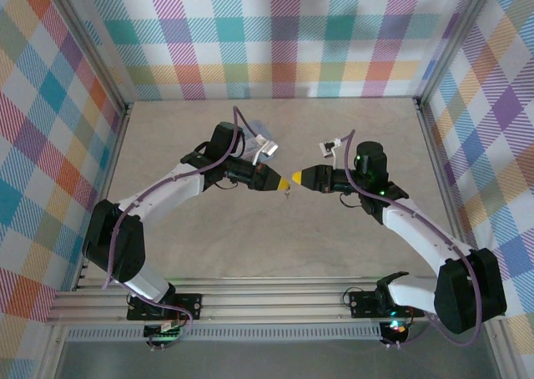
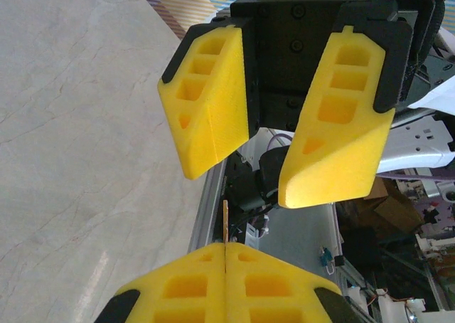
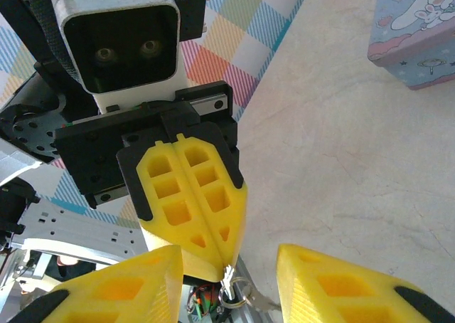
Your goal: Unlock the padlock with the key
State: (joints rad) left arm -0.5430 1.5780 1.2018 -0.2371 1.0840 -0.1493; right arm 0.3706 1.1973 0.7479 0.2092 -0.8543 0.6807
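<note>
Yellow pads of my left claw (image 3: 217, 269) pinch the key (image 2: 225, 223), its blade pointing straight at my right claw (image 2: 259, 181), which gapes empty. A light blue box sits apart on the table (image 3: 355, 159), seemingly nearer my left arm.

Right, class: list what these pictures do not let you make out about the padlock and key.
The padlock: keyhole and shackle. It cannot be made out in any of the views.
The key: its teeth. The left wrist view catches it edge-on, a thin sliver in the shut left pincer.
The key ring: blurred in the right wrist view.
</note>
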